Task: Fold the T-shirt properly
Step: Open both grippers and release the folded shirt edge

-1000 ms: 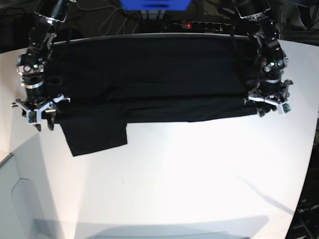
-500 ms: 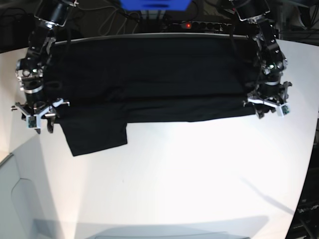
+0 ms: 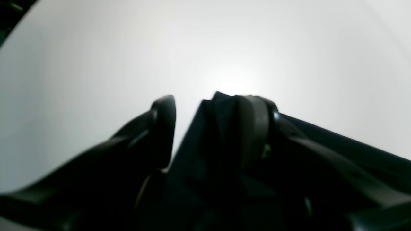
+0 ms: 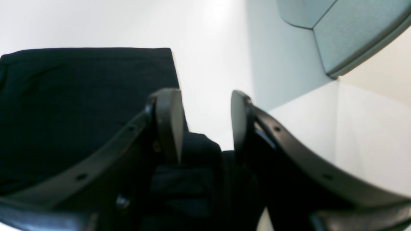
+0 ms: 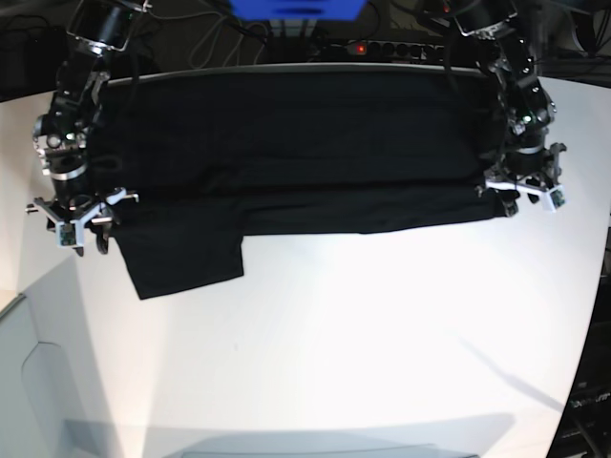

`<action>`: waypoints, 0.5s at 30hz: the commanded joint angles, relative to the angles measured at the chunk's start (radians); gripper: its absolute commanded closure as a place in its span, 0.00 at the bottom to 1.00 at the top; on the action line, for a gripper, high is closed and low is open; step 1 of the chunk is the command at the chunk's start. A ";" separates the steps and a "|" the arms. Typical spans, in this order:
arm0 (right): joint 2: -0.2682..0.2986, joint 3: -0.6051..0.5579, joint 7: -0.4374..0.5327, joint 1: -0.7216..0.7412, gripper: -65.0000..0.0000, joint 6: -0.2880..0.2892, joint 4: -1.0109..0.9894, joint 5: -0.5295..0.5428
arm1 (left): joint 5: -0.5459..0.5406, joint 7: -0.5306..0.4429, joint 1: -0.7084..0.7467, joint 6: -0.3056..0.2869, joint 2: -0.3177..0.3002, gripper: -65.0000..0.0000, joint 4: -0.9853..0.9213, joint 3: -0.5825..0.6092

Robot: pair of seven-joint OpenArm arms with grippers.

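The black T-shirt [image 5: 286,143] lies spread wide across the back of the white table [image 5: 382,334], with one sleeve [image 5: 186,258] reaching toward the front at the left. My left gripper [image 5: 522,198] is at the shirt's right front corner. In the left wrist view the left gripper [image 3: 208,106] is open, with the cloth corner [image 3: 205,144] against one finger. My right gripper [image 5: 78,227] is at the shirt's left edge. In the right wrist view the right gripper [image 4: 207,106] is open, with cloth [image 4: 80,96] beside and under it.
A power strip [image 5: 382,46] with a red light and a blue object [image 5: 296,8] stand behind the table. A pale grey panel [image 5: 38,382] lies at the front left; it also shows in the right wrist view [image 4: 353,32].
Both grippers have moved only slightly and are still at the shirt's edges. The shirt has not visibly shifted.
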 commanded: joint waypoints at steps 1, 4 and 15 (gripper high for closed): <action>0.011 0.003 0.026 0.017 0.61 0.001 0.016 0.016 | -0.003 -0.022 -0.009 -0.001 -0.011 0.53 0.016 -0.003; 0.010 0.003 0.025 0.030 0.61 0.001 0.016 0.013 | -0.003 -0.022 -0.013 0.000 -0.010 0.53 0.016 -0.003; 0.010 0.003 0.025 0.033 0.61 0.001 0.016 0.013 | -0.002 -0.020 -0.039 -0.003 -0.010 0.54 0.016 0.000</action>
